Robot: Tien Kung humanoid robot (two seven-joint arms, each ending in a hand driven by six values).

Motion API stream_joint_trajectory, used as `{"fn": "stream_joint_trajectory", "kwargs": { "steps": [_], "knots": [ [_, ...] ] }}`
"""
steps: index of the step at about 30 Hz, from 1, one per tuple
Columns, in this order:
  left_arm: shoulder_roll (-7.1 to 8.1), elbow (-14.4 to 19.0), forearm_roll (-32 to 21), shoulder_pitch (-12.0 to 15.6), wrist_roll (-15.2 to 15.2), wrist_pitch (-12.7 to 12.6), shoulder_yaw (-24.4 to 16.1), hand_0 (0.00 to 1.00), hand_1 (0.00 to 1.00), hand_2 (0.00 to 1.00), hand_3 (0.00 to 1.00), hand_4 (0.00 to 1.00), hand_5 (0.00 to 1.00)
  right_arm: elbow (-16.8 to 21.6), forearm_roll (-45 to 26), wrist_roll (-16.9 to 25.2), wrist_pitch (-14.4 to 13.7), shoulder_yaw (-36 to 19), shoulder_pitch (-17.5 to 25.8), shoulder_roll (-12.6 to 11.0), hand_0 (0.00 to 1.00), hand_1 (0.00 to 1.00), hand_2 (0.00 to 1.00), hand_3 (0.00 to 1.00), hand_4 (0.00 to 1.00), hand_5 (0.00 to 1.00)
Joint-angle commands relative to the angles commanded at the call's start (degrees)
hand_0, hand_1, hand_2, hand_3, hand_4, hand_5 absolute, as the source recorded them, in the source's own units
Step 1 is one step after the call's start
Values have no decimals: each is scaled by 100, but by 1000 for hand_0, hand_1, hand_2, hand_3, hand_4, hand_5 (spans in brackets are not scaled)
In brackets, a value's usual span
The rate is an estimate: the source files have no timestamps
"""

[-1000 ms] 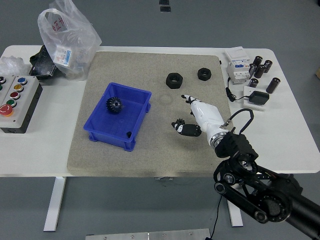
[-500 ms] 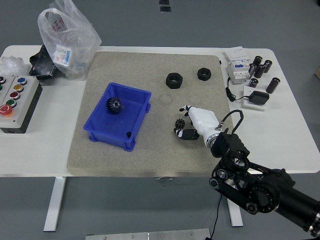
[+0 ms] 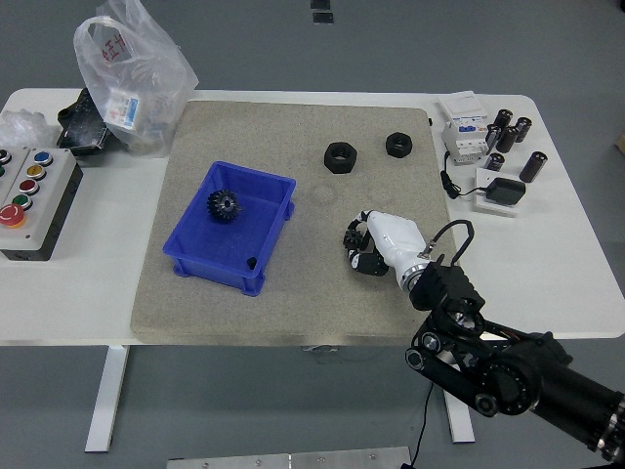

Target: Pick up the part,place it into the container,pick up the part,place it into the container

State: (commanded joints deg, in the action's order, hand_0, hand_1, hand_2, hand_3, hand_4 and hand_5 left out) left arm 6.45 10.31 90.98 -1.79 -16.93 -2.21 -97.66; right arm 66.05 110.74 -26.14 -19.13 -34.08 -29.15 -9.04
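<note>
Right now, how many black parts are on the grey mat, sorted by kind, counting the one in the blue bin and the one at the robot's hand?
Gears: 2, one in the blue bin at, one under the right hand at
Hex nuts: 2, at and
Total: 4
</note>
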Motion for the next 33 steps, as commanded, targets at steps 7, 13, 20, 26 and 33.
{"fn": "stream_joint_trajectory", "kwargs": {
  "steps": [7, 13, 20, 26, 33],
  "knots": [
    [9, 0, -30, -8, -7, -2, 22, 607, 631, 602, 628, 634, 272, 636, 278, -88, -11, 69, -415, -60, 229, 346, 270, 289, 67, 25],
    [21, 0, -63, -14, -17, 2, 66, 608, 632, 602, 629, 634, 272, 1118, 254, 101, -287, 640, -922, 266, 231, 349, 267, 287, 68, 24],
    [31, 0, -97, -26, -29, 2, 111, 608, 632, 602, 629, 634, 272, 681, 105, 176, 120, 1497, -1225, 773, 279, 465, 746, 714, 323, 238],
    [17, 0, -66, -12, -52, -1, 77, 608, 632, 602, 629, 634, 272, 444, 478, -62, 199, 1474, -1198, 874, 279, 465, 746, 714, 323, 238],
    [21, 0, -61, -22, -43, 0, 73, 608, 632, 602, 630, 634, 271, 466, 668, -170, 67, 1379, -1163, 892, 262, 440, 814, 791, 550, 261]
  ]
}}
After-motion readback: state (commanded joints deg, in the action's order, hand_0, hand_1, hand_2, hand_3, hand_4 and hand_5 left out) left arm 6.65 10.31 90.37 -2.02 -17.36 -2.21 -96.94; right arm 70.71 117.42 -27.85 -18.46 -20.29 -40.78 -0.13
